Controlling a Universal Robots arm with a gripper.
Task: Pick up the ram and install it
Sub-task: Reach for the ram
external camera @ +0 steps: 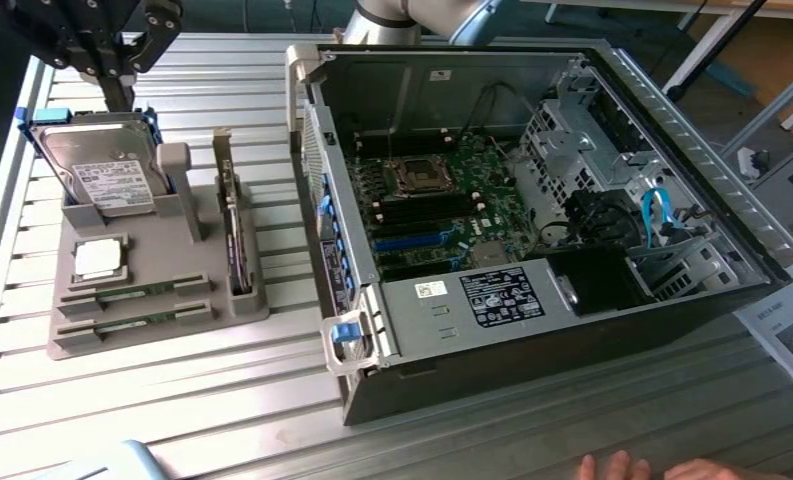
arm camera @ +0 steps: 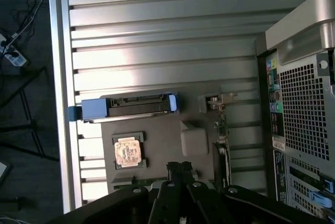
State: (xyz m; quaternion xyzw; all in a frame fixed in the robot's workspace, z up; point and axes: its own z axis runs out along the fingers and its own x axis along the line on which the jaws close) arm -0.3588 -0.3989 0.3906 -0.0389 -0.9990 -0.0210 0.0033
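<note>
The black claw (external camera: 113, 82), pressed together and empty, hangs near the silver hard drive (external camera: 109, 175). The thin green circuit-board ram (external camera: 140, 293) lies slotted in the grey plastic holder (external camera: 156, 337). Likely light, stiff, fragile: grip its long edges.

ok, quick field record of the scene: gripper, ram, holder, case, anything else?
gripper: gripper shut, nothing seen in it, above the hard drive end of the holder
ram: ram seated in a slot of the holder, not yet picked up
holder: grey holder on the slatted table, to the exterior view's left of the case
also in holder: hard drive, processor chip, upright card
case: PC case open, motherboard exposed
person: a hand at the exterior view's lower edge
</note>
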